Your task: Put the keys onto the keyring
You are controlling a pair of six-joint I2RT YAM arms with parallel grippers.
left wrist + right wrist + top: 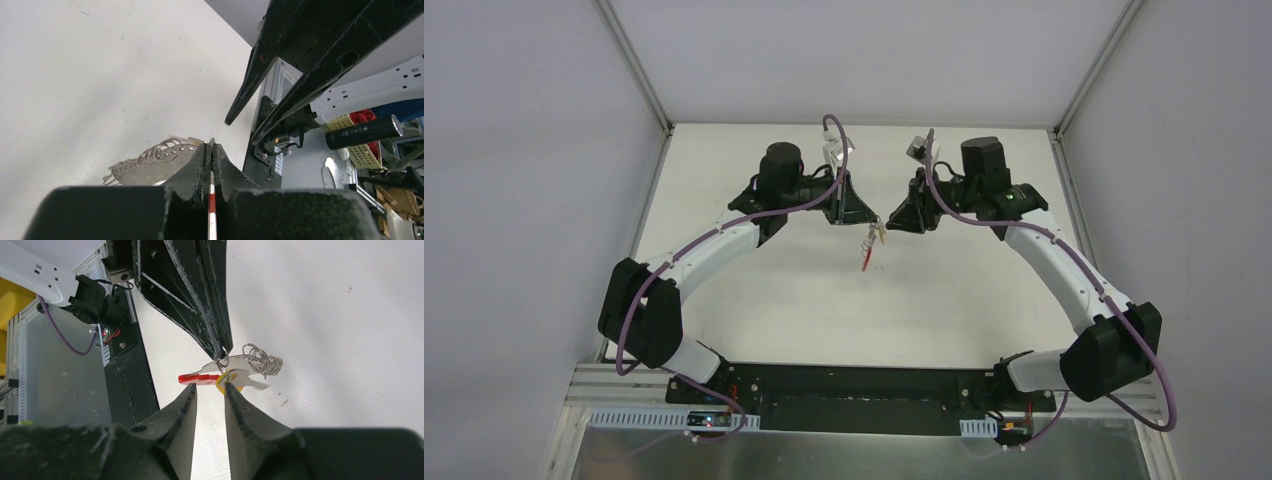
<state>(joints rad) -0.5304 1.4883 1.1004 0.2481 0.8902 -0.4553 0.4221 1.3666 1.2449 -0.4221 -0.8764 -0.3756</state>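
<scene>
My left gripper (871, 228) and right gripper (889, 222) meet tip to tip above the middle of the white table (774, 300). The keys (867, 250) hang between them, clear of the table. From above they are only a tiny red and pale smudge.

In my right wrist view, the left gripper (220, 347) has its fingers pressed together, nipping a loop of the silver wire keyring (262, 361). The rest of the keyring's loops are spread out into a loose coil. I count three flat pieces hanging from it: one red key (197, 378), one pale key (241, 373) and a yellow piece (225, 385) that is mostly hidden.

My right gripper (210, 390) has a narrow gap between its fingers and holds nothing. The yellow piece sits just beyond one fingertip.

In my left wrist view, my own fingers (200, 170) hide most of the bunch. Only a thin red and white strip (212, 200) shows in the slit between them. Beside them is a grey fanned shape (150, 162) with a row of small loops; I cannot tell whether it is metal or shadow.
</scene>
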